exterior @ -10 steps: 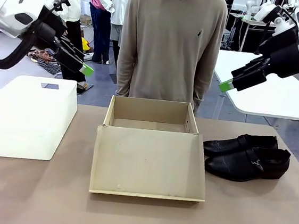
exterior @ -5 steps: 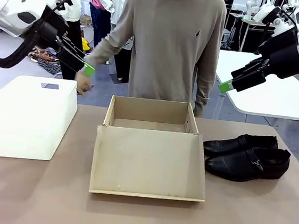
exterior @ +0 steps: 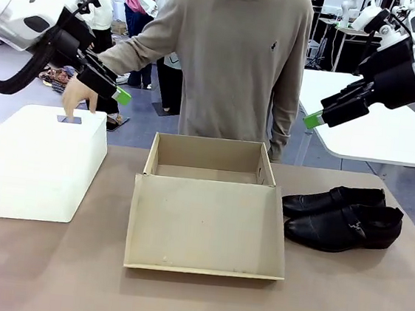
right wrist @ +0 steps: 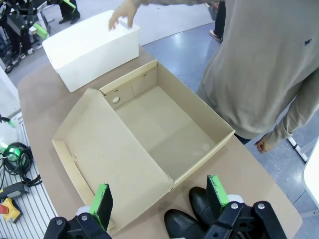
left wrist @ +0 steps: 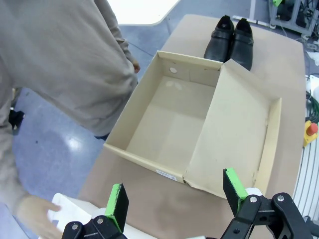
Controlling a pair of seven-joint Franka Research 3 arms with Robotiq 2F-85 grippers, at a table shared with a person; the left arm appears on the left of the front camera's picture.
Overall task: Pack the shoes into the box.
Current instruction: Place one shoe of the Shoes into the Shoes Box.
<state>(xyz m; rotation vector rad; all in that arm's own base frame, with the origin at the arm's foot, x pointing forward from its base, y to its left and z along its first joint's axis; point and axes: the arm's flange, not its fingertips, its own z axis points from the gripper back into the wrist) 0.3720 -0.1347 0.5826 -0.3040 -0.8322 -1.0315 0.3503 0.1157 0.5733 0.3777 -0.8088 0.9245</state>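
Open, empty box (exterior: 204, 222), lid flap nearest. Shoes (exterior: 342, 216) lie side by side just right of the box. A white bin (exterior: 36, 163) stands left of it, a person's arm (exterior: 133, 47) reaching to its top. Left hand (left wrist: 175, 193) and right hand (right wrist: 160, 197) hover above, open and empty. Risk: smooth leather could slip from a loose pinch.

Robotics lab: emergency-stop button (right wrist: 7, 207), cables (right wrist: 17, 155), white worktable (exterior: 387, 137).
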